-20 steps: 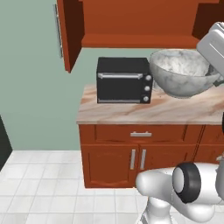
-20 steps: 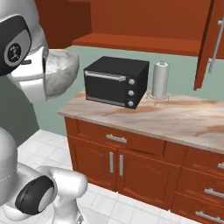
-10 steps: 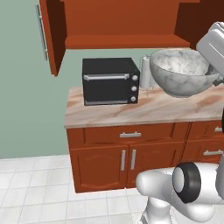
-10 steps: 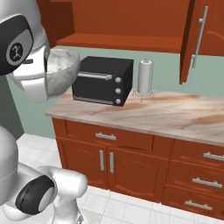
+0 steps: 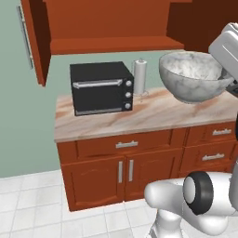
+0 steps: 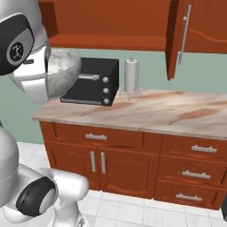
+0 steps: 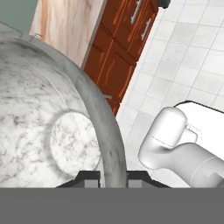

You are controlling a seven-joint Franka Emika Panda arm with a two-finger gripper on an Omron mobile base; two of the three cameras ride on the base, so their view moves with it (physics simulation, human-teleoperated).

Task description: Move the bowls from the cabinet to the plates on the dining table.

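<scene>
Left base view, bowl: the speckled marble bowl (image 5: 193, 77) hangs upright in the air at the right, above the short counter (image 5: 139, 116), carried at its right rim by the white hand.
Left base view, cabinet: the reddish-brown wall cabinet (image 5: 111, 28) stands open above, its left door (image 5: 32, 39) swung out with a grey bar handle; the shelf looks bare.
Left base view, counter: a black toaster oven (image 5: 101, 87) sits on the marble top, a paper towel roll (image 5: 140, 76) just beside it to the right.
Right base view, bowl: the marble bowl (image 6: 62, 73) shows at the left, half hidden behind the arm's white wrist, in front of the toaster oven (image 6: 93, 82).
Right base view, cabinet: the right door (image 6: 179, 37) stands open over the counter (image 6: 150, 111); the paper towel roll (image 6: 131, 76) stands upright near the oven.
Hand view, gripper: the gripper (image 7: 113, 177) is pinched onto the bowl's rim (image 7: 107, 144), one dark tip inside the wall and one outside, jaws narrowed to the wall's thickness.
Hand view, surroundings: drawer fronts (image 7: 118, 57) and pale floor tiles (image 7: 188, 52) lie beyond.
</scene>
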